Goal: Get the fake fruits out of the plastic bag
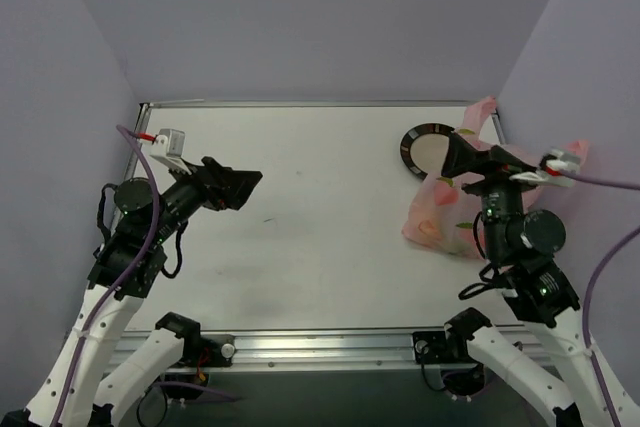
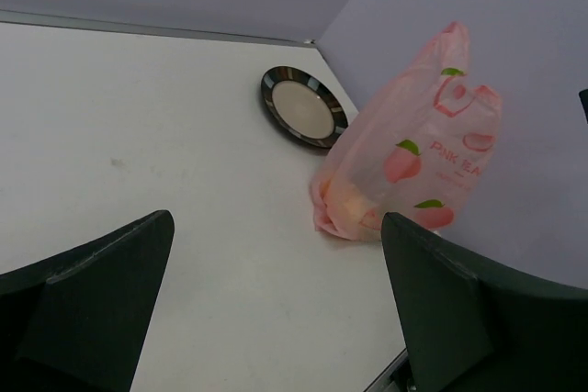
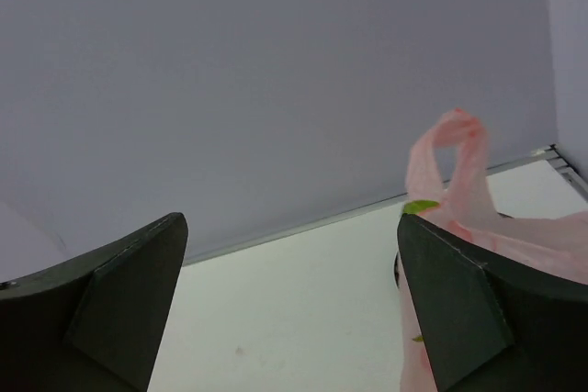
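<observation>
The right pincer [image 1: 452, 155], gaping wide and empty, is hovering just above the bag [image 1: 430, 217] standing upright at the right of the desk [image 1: 320, 247], while the left pincer [image 1: 246, 191], equally open and empty, is hanging well apart.

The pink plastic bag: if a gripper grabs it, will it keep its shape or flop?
Probably flop: the plastic bag looks thin, translucent and crinkled. Its bulging bottom suggests weight low down, so a push may slide it rather than tip it.
</observation>
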Robot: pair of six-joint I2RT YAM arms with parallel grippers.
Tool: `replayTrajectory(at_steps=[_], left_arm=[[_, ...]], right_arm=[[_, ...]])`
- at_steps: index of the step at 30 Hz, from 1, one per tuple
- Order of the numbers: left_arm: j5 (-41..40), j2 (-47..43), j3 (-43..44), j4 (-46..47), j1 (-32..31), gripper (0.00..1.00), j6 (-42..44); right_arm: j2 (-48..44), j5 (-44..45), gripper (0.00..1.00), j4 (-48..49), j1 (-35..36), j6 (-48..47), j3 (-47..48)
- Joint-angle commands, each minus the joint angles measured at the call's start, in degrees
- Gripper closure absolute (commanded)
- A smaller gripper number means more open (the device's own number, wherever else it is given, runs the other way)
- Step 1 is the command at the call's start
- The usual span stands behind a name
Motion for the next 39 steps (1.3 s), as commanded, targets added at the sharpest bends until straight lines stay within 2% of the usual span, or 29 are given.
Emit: replayTrajectory(at_steps=[1, 2, 3, 4, 5, 6, 8, 10, 11, 12, 14, 15, 18, 20, 22, 25, 27, 30, 33, 36, 39], left_arm=[[3.9, 2.5, 3.6, 7.2, -1.1, 0.06, -5.0], [3.8, 3.0, 3.8, 9.0, -1.3, 0.06, -5.7], [3.9, 3.7, 3.4, 10.6, -1.7, 0.06, -7.4], [3.5, 4.2, 2.9, 13.2, -2.0, 0.06, -8.5], [3.5, 4.6, 2.2, 15.7, -2.5, 0.06, -9.4], [3.3, 6.0, 1.6, 20.3, -3.5, 0.06, -10.2], [0.8, 8.8, 2.4, 22.5, -5.7, 0.06, -9.3], [-1.5, 15.8, 7.6, 20.5, -11.0, 0.06, -5.2], [-5.6, 18.4, 9.8, 17.5, -13.3, 0.06, -3.1], [-7.9, 23.5, 11.8, 16.9, -15.6, 0.06, 0.2], [-12.6, 28.5, 16.7, 16.9, -22.1, 0.06, 3.0], [-17.1, 33.3, 18.3, 17.3, -23.7, 0.06, 4.1], [-16.8, 41.6, 23.6, 21.8, -26.0, 0.06, 3.0], [-17.4, 45.2, 27.0, 22.3, -27.4, 0.06, 3.4], [-18.9, 49.9, 32.1, 22.0, -28.6, 0.06, 5.2], [-19.3, 55.5, 39.1, 21.5, -30.4, 0.06, 6.8], [-19.2, 59.6, 44.7, 20.0, -31.4, 0.06, 8.0], [-18.0, 65.1, 50.3, 18.7, -31.7, 0.06, 8.3], [-15.2, 71.4, 59.1, 17.1, -31.8, 0.06, 7.9], [-9.4, 79.1, 70.3, 15.0, -31.9, 0.06, 5.8], [-5.8, 85.8, 81.4, 12.1, -32.5, 0.06, 4.2]], right_arm=[[-5.3, 12.5, 0.09, -2.4, -0.2, 6.1, -5.7], [-6.2, 14.2, 0.16, -2.5, -0.2, 6.3, -6.4], [-7.0, 15.3, 0.30, -2.8, -0.2, 6.4, -7.0], [-6.8, 15.6, 0.79, -2.8, -0.2, 6.2, -7.3], [-6.4, 14.9, 0.97, -3.2, -0.2, 5.2, -6.9], [-4.6, 14.8, 1.00, -4.2, -0.2, 5.0, -6.4], [-2.3, 14.2, 1.00, -4.7, -0.2, 4.4, -4.8], [1.6, 14.1, 1.00, -4.7, -0.3, 4.4, -2.8], [3.0, 15.0, 1.00, -4.6, -0.4, 4.4, -1.9], [6.4, 16.1, 1.00, -4.5, -0.9, 4.4, -0.9], [10.8, 17.0, 1.00, -4.6, -2.3, 3.9, 3.3], [15.2, 15.8, 1.00, -4.6, -5.1, 3.9, 5.0], [21.3, 11.1, 0.85, -4.5, -11.5, 4.8, 9.9], [23.5, 9.6, 0.55, -4.9, -18.8, 5.4, 11.3], [24.8, 5.6, 0.32, -5.0, -25.8, 6.8, 11.3], [24.8, 0.5, 0.25, -6.0, -32.7, 8.4, 10.3], [24.8, -1.0, 0.23, -6.6, -34.5, 8.7, 9.5], [24.4, 0.5, 0.18, -8.0, -36.8, 8.7, 8.3], [22.7, 2.9, 0.05, -8.6, -38.0, 9.0, 6.4], [20.5, 5.9, 0.01, -9.0, -39.8, 9.1, 5.7], [19.6, 4.0, 0.00, -9.4, -43.0, 9.2, 5.3]])
